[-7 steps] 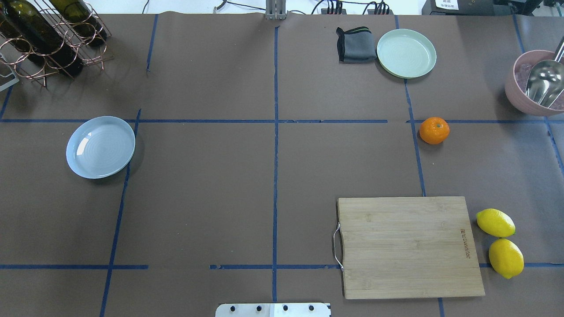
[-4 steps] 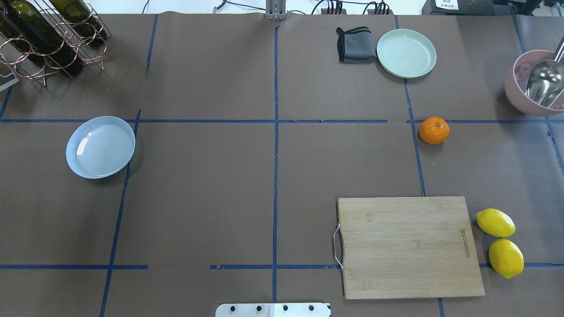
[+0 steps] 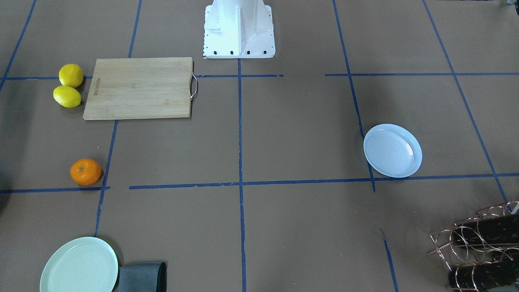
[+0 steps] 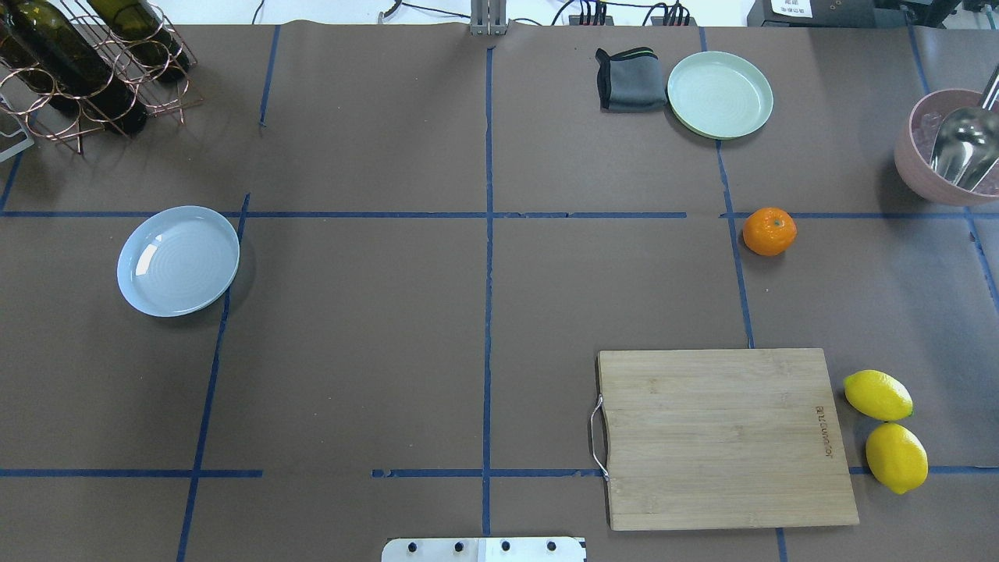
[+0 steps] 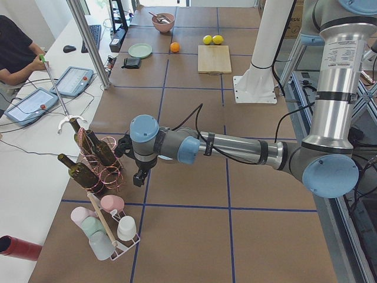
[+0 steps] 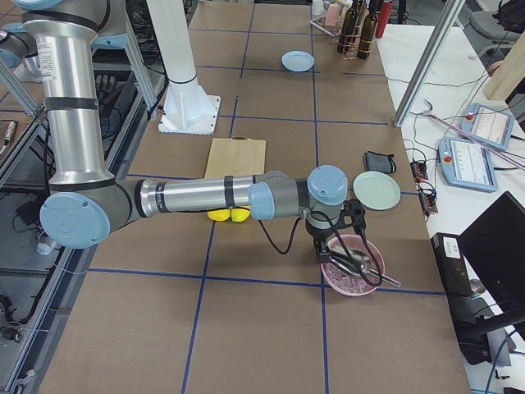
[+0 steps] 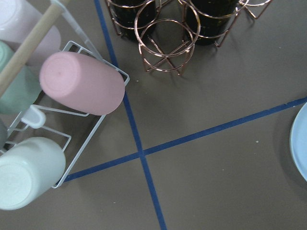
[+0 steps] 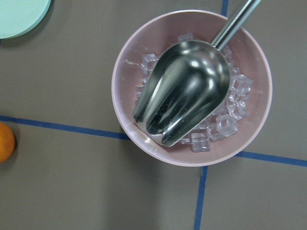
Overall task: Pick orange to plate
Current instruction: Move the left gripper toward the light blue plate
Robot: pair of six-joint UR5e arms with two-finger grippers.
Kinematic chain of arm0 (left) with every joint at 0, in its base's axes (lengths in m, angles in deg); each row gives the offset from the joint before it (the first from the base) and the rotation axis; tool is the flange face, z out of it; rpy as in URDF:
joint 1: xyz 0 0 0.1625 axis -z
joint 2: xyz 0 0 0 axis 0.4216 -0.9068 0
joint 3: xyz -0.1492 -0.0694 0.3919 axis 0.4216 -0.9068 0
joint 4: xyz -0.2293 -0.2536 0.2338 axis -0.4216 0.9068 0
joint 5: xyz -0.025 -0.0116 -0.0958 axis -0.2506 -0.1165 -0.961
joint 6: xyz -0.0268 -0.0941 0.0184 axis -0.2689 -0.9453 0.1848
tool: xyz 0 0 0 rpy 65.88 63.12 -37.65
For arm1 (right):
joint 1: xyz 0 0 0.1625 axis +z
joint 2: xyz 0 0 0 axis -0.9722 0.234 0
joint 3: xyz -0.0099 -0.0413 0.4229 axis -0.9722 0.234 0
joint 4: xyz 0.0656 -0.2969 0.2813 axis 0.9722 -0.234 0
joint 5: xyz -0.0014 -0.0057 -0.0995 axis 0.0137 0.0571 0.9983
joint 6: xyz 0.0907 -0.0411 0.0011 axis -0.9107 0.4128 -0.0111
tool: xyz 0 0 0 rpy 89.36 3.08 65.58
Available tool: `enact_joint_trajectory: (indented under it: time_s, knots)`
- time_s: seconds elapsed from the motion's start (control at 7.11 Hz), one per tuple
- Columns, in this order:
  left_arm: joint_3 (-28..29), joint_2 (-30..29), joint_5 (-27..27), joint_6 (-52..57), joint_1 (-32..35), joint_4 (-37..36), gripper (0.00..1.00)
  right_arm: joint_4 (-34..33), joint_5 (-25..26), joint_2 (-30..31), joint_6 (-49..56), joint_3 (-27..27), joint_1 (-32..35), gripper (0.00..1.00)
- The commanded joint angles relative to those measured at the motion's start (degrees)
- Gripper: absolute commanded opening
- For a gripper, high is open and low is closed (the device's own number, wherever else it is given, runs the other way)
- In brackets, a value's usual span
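The orange (image 4: 769,231) lies on the brown table at the right, just past a blue tape line; it also shows in the front view (image 3: 85,172) and at the right wrist view's left edge (image 8: 4,142). The pale bluish plate (image 4: 178,261) rests empty far off at the left (image 3: 392,150). Only the side views show the grippers. My left gripper (image 5: 136,177) hangs beside the wine rack. My right gripper (image 6: 326,250) hovers over the pink bowl. Both are open.
A pink bowl (image 8: 144,143) of ice holds a metal scoop (image 8: 184,91). A mint plate (image 4: 719,94) and grey cloth (image 4: 631,78) sit at the back. Cutting board (image 4: 726,437) and two lemons (image 4: 877,395) lie near. Wine rack (image 4: 86,62) and cup rack (image 7: 72,96) stand far left.
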State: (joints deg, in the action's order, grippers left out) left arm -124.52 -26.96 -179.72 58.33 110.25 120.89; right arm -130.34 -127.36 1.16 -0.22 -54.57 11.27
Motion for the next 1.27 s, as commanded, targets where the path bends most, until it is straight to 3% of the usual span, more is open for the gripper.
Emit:
enact_joint_trajectory:
  time_s: [0.0,0.28,0.56,0.84,1.12]
  knots:
    - [-0.5,-0.7,-0.8,-6.1,-8.1,2.9,1.00,2.0,-0.1,-0.5,-0.1,0.6,-3.6,1.00]
    - [-0.2,-0.2,4.8,-25.3,-14.3,12.7,1.00,2.7,-0.2,-1.0,-8.0,0.8,-3.6,1.00]
    - [0.7,0.3,10.1,-38.9,-20.9,20.5,1.00,2.8,-1.2,-1.1,-9.6,0.3,-4.0,1.00]
    - [0.9,0.2,13.8,-45.5,-25.0,22.2,0.89,2.8,-1.2,-1.9,-10.8,0.0,-4.1,1.00]
    - [2.4,-0.2,14.4,-46.5,-26.8,23.1,0.85,2.8,-1.3,-2.5,-11.7,-0.1,-4.2,1.00]
